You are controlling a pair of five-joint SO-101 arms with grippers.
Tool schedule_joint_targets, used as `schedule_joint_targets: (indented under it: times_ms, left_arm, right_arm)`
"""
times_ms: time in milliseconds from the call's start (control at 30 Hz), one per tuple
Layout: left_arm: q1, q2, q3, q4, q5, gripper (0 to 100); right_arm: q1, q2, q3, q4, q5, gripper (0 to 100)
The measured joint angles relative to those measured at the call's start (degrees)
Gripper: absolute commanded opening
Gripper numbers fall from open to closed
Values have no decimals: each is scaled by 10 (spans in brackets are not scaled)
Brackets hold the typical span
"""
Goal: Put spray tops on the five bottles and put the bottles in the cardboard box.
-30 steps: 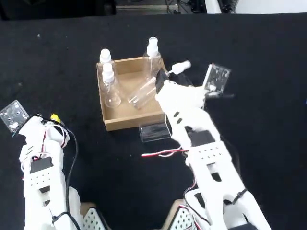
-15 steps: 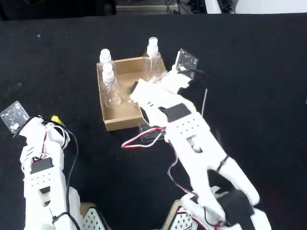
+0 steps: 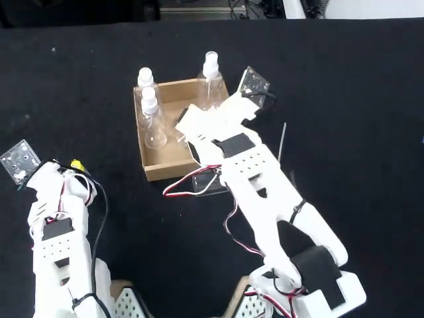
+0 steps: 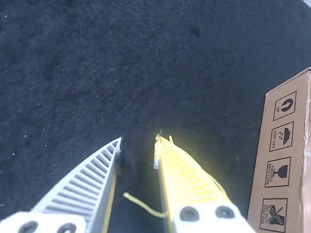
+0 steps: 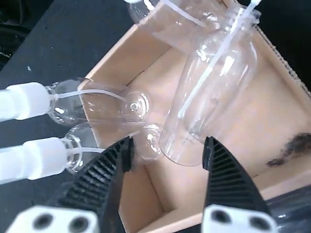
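The right claw (image 5: 168, 141) hangs wide open over the box (image 5: 248, 131), holding nothing. A bottle (image 5: 209, 82) lies loose in the box just past its tips, beside two white-topped bottles (image 5: 92, 102). The left claw (image 4: 138, 141), a little open and empty, is just outside the box.

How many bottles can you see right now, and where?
5, four in the cardboard box: the far-left bottle, the near-left bottle, the far-right bottle, and the middle bottle in front of the right gripper. The fifth lies on the table just outside the box, partly under the right arm.
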Motion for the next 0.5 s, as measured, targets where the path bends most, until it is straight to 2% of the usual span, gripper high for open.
schedule_joint_targets:
  times_ms: [100,167,500]
  left_arm:
    - [0,0,0,0,0,94]
    - [0,0,0,0,0,94]
    - [0,0,0,0,0,94]
  right_arm:
    - [0,0,0,0,0,402]
    - [0,0,0,0,0,424]
    - [-1,50,-62,0,-7,344]
